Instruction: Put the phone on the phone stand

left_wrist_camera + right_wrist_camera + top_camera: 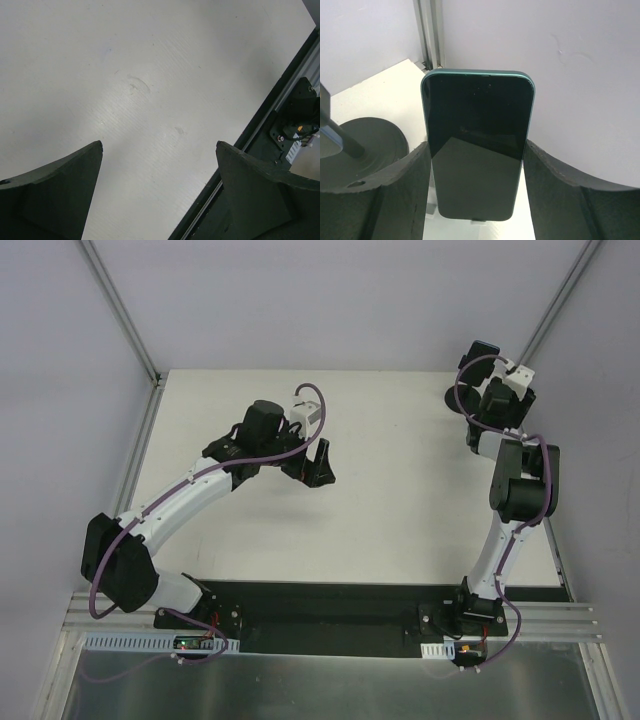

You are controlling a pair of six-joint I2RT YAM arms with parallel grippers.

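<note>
The phone (477, 145), dark-screened with a green rim, stands upright between the fingers of my right gripper (477, 144). Both pads press on its long edges, so the gripper is shut on it. The phone stand shows as a round black base (367, 145) with a slanted stem, just left of the phone; in the top view that base (455, 398) peeks out beside the right wrist at the table's far right corner. Small pale parts show under the phone's lower edge; what they are I cannot tell. My left gripper (159, 145) hangs open and empty over the middle of the table (318, 465).
White walls and an aluminium corner post (431, 35) stand close behind the phone. The table's right edge runs next to the right arm (520, 490). In the left wrist view the black base rail (260, 135) shows along the table's near edge.
</note>
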